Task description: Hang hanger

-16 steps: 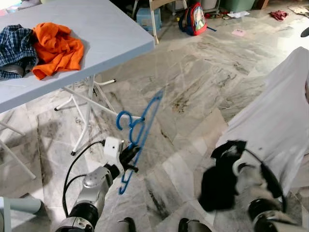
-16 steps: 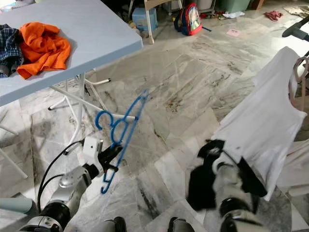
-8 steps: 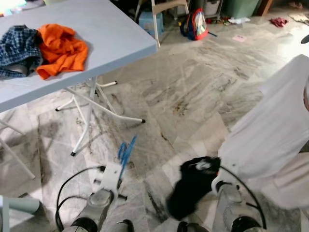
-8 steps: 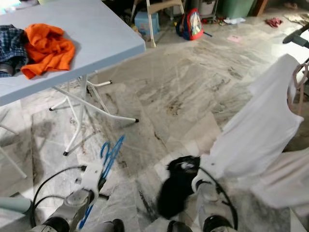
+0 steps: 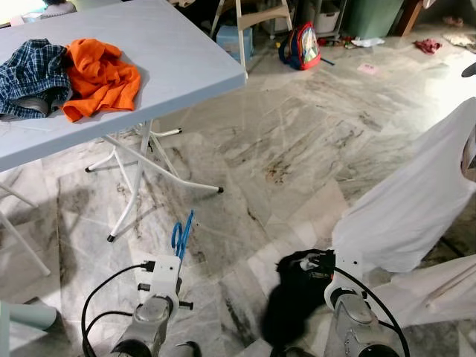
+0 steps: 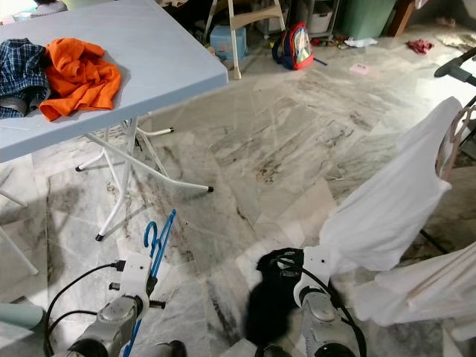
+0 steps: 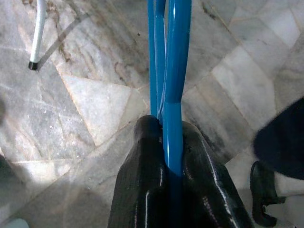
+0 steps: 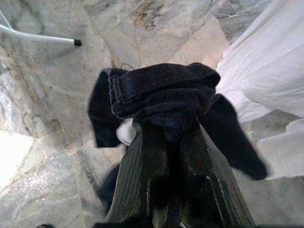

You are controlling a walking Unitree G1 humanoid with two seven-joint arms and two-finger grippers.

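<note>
Blue hanger [image 7: 171, 90] now lowered, clamped in left gripper [image 7: 166, 137].

No writing, label, brand, number or sign can be read anywhere in these views; whatever print the small things on the floor may carry is too small to tell.

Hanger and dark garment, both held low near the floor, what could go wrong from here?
1. The left gripper pinches the thin blue hanger at one point only, so it may swivel or slip when raised.
2. The dark garment is bunched in the right gripper with ends dangling; threading the hanger in could be awkward, and it may drag on the floor.
3. The white shirt hangs close to the right arm and could snag.
</note>
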